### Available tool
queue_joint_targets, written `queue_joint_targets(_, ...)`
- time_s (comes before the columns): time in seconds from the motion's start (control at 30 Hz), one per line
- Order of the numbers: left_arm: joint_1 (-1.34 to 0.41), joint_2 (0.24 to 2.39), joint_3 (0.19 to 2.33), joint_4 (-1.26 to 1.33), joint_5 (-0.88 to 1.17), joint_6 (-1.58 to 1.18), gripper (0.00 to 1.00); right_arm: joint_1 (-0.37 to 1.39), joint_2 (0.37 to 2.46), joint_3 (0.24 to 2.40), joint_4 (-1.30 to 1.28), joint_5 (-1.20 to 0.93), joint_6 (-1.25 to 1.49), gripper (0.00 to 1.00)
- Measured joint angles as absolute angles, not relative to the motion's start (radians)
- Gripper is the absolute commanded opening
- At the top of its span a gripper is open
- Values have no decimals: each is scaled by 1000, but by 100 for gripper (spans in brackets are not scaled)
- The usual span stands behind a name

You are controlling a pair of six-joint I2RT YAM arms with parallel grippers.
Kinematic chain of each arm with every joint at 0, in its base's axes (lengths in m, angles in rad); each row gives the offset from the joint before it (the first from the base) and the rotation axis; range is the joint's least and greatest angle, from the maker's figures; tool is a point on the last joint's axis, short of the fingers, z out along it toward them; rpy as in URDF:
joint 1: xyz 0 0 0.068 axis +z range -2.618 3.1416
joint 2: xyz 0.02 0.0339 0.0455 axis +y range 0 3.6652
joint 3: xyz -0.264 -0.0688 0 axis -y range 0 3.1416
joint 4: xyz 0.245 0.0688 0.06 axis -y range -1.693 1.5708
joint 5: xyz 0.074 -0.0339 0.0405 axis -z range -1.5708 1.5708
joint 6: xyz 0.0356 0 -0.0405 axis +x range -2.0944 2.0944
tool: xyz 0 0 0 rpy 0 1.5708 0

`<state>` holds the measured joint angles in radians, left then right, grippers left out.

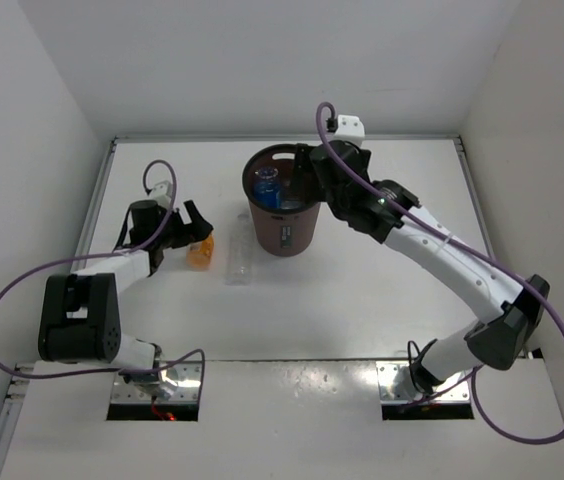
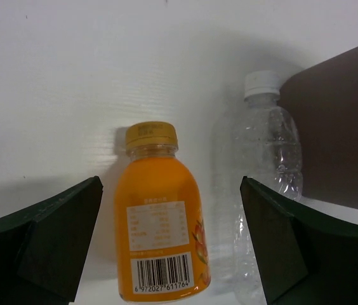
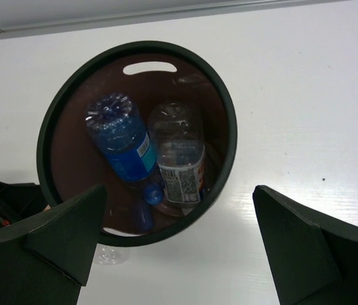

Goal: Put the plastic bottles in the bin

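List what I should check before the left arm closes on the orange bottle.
1. Left fingers open: ok.
2. Orange bottle lying on the table between them, cap pointing away from the wrist: ok.
3. Slim clear bottle out of the closing path: cannot tell. It lies close beside the orange one, next to the bin.
4. Bin upright with room left: ok. The blue bottle and labelled bottle are inside.
5. Bin mouth free for the drop: not ok. The right fingers hang open above it.
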<state>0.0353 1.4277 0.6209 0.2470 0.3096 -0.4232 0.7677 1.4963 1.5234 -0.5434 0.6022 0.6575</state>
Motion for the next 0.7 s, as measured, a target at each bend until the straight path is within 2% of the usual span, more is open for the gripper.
queue_joint_targets(0.27, 2, 1427, 549, 214, 265, -466, 89, 757, 1449, 1478, -540, 607, 682, 99)
queue_joint_targets(0.3, -6, 1427, 543, 207, 255, -472, 85, 756, 1443, 1471, -539, 611, 686, 99)
queue_joint_targets(0.6, -41, 1427, 533, 190, 159, -537, 69, 741, 1395, 1409, -540, 626, 709, 99)
queue_joint_targets(0.7, -45, 1429, 539, 188, 132, -544, 55, 736, 1393, 1401, -540, 626, 715, 99)
